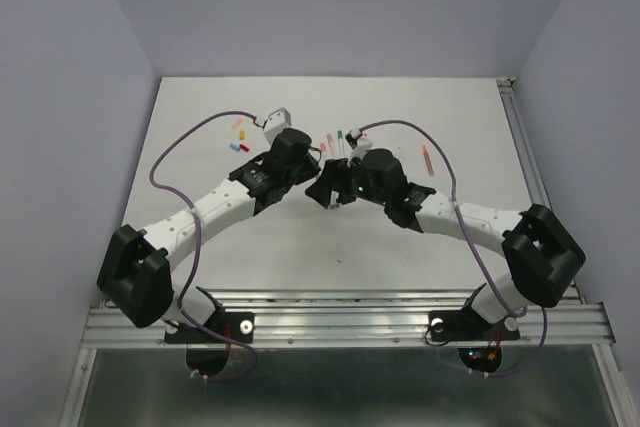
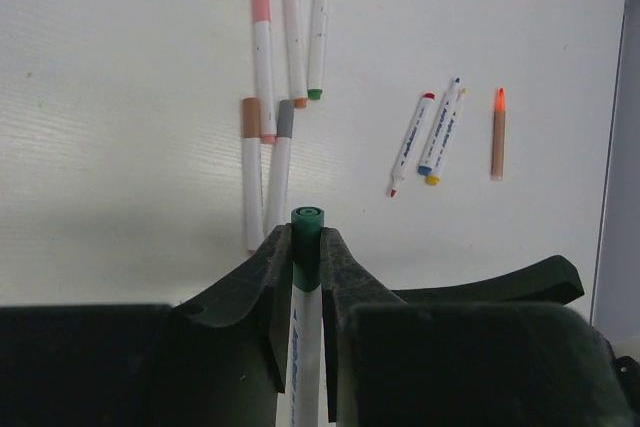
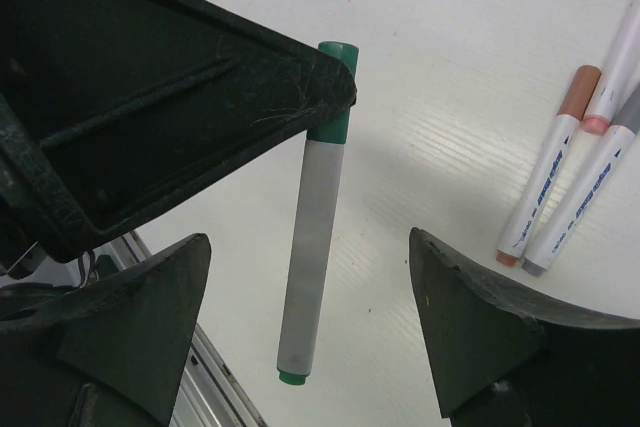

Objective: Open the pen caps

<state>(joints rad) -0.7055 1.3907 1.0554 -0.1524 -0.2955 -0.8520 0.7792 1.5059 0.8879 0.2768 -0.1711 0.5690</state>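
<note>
Pinching the green pen [image 2: 303,347] at its cap [image 2: 307,227], the left claw [image 2: 306,245] is pressed tight around it. In the left wrist view the pen's long axis runs from 6 to 12 o'clock, cap end at 12. The right claw [image 3: 310,272] is spread wide either side of the white barrel, touching nothing. Beyond, on the table [image 2: 120,97], other pens [image 2: 262,67] lie at 12 and 2 o'clock.

Right gripper [image 3: 308,282] hangs open round green pen [image 3: 315,187], gap each side. Left gripper [image 2: 306,242], clamped on pen's top, blocks that end. Brown pen [image 3: 548,172] & grey pen [image 3: 585,197] lie nr one finger [image 3: 480,317].
</note>
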